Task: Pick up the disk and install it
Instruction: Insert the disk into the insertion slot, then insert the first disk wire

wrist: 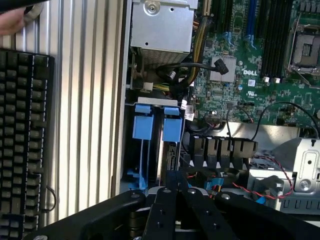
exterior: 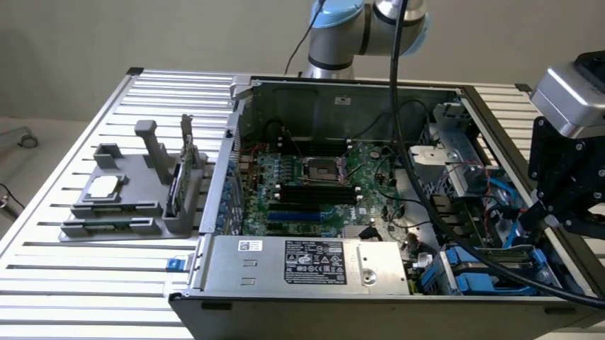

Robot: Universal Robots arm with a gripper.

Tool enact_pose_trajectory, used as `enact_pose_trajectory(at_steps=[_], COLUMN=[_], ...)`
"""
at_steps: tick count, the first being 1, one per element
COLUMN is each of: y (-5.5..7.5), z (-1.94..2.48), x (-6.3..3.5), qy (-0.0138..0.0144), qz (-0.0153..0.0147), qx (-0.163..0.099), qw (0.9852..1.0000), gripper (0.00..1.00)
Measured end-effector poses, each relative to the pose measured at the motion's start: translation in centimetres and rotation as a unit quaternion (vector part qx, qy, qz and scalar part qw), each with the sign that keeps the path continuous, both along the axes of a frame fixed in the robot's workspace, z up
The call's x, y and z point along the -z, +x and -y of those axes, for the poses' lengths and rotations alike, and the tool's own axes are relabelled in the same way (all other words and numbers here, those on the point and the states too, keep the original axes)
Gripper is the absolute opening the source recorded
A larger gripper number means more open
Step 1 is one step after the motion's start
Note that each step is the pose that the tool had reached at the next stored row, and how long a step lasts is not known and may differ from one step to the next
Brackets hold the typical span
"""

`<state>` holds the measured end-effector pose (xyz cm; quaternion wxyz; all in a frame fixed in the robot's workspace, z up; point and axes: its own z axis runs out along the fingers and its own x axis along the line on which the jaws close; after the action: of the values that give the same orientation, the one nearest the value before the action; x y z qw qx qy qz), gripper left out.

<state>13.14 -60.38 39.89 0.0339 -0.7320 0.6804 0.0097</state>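
Observation:
My gripper [wrist: 175,176] hangs over the drive bay [wrist: 155,150] at the front corner of the open computer case [exterior: 331,92], its two black fingers pressed together with nothing between them. Just beyond the fingertips two blue carriers [wrist: 142,127] stand edge-on, side by side in the bay. The disk is hidden: no silver body shows, and I cannot tell whether either carrier holds it. In the exterior view the gripper [exterior: 548,212] is at the exterior view's right, above blue carriers [exterior: 468,265] in the bay.
A grey fixture [exterior: 123,209] with a small silver chip [exterior: 104,185] and upright cards sits at the exterior view's left. The power supply [exterior: 302,262] flanks the bay. A black cable [exterior: 402,142] crosses the case. A keyboard [wrist: 25,140] and a hand [wrist: 12,20] are beside the case.

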Motion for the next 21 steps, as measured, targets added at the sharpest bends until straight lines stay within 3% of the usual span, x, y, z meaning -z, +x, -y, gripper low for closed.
enact_pose_trajectory(at_steps=[15,21], y=[0.00,-0.02], z=[0.00,-0.01], x=[0.01,0.00], qy=[-0.0001,-0.0002], qz=[0.0000,0.0003], qx=[0.000,0.036], qw=[1.0000,0.9993], gripper=[0.11,0.11])
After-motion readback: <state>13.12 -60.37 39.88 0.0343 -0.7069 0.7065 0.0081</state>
